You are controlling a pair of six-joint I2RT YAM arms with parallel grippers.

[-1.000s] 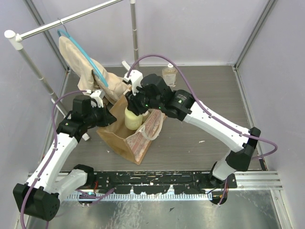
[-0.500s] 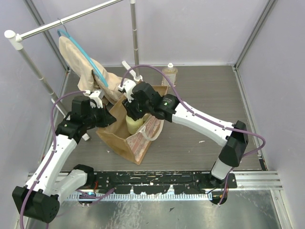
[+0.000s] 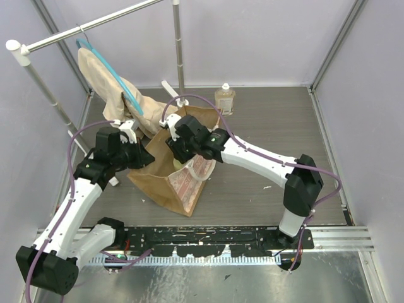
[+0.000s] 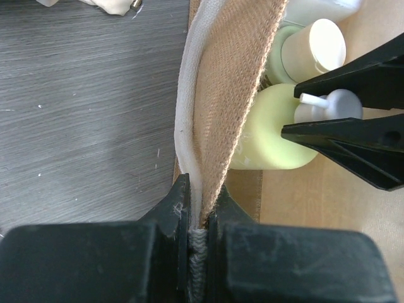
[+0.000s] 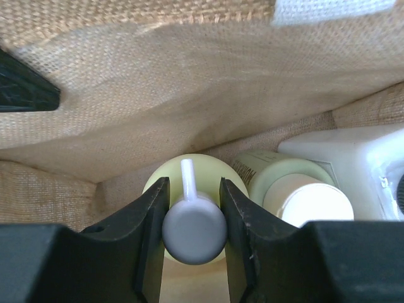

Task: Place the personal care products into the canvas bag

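The tan canvas bag point(image 3: 165, 184) stands open left of centre. My left gripper point(image 3: 145, 158) is shut on its cream-edged rim point(image 4: 218, 95); it shows in the left wrist view point(image 4: 199, 197). My right gripper point(image 3: 179, 151) reaches down into the bag and is shut on the white pump head point(image 5: 194, 230) of a yellow-green bottle point(image 4: 271, 136). Beside that bottle inside the bag lie the second yellow-green bottle point(image 5: 297, 189) with its white cap and the white rectangular bottle point(image 5: 353, 158). The amber bottle point(image 3: 224, 100) stands on the table behind the bag.
A beige garment on a blue hanger point(image 3: 107, 82) hangs from a rail point(image 3: 88, 25) at the back left, touching the bag's far corner. An upright pole point(image 3: 178, 44) stands behind the bag. Walls close in both sides.
My right gripper has gone down and left into the bag with the yellow-green pump bottle, which is now almost hidden from above. My left gripper has kept its hold on the rim.
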